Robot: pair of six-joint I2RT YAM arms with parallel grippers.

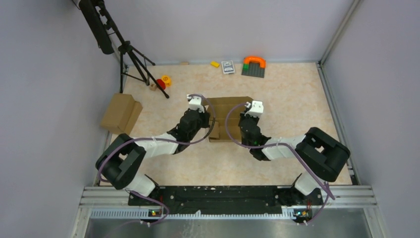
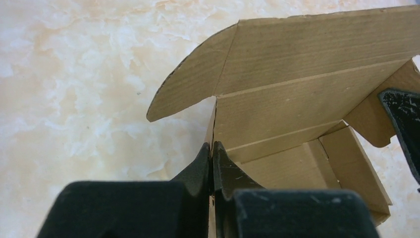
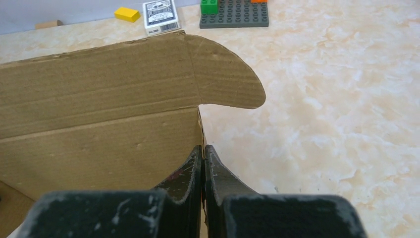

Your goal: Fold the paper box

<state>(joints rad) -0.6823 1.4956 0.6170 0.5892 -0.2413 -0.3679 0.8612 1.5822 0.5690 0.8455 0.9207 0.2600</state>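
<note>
I have both end effectors pinched fully shut. The left gripper (image 2: pixel 212 163) grips the paper box (image 1: pixel 229 106) by its left wall and the right gripper (image 3: pixel 203 166) by its right. The box sits between them. The walls are raised. Ahead of the fingertips the lid (image 3: pixel 99 84) stands open, its ear flaps (image 3: pixel 228 74) untucked.

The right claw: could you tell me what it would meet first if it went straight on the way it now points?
The right claw is shut on a wall edge of the paper box, so it would push into that box first, probably toward the rounded flap; depth is unclear.
</note>
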